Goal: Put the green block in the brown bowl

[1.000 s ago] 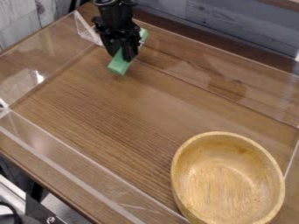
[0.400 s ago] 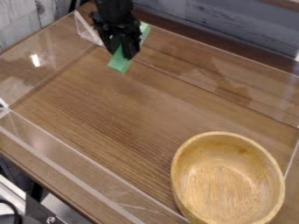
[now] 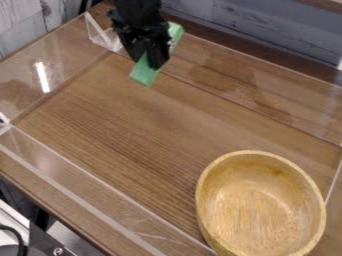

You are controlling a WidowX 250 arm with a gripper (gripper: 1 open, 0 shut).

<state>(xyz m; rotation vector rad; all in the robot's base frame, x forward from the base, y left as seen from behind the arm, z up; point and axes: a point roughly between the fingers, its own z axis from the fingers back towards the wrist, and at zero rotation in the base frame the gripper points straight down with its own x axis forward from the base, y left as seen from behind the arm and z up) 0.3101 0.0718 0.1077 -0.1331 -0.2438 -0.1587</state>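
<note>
Compared with the picture of one second earlier, the green block (image 3: 147,69) had been carried a little to the right and upward in the view, and with it the gripper (image 3: 144,55) that held it. The block hung tilted under the black fingers, and it appeared to be lifted clear of the wooden table (image 3: 120,150), though the gap below it could not be seen with certainty. From this it was judged that the pick-up was done and that the transport toward the bowl had been started; most of the way was not yet covered.

The jaws were seen partly closed, clamped on the middle of the block, one finger at each side of it. Nothing else was touched by them.

Further right and lower in the picture, the brown bowl (image 3: 317,196) stood near the corner of the table, well apart from the block. It was empty, so the placing was not yet done.
</note>
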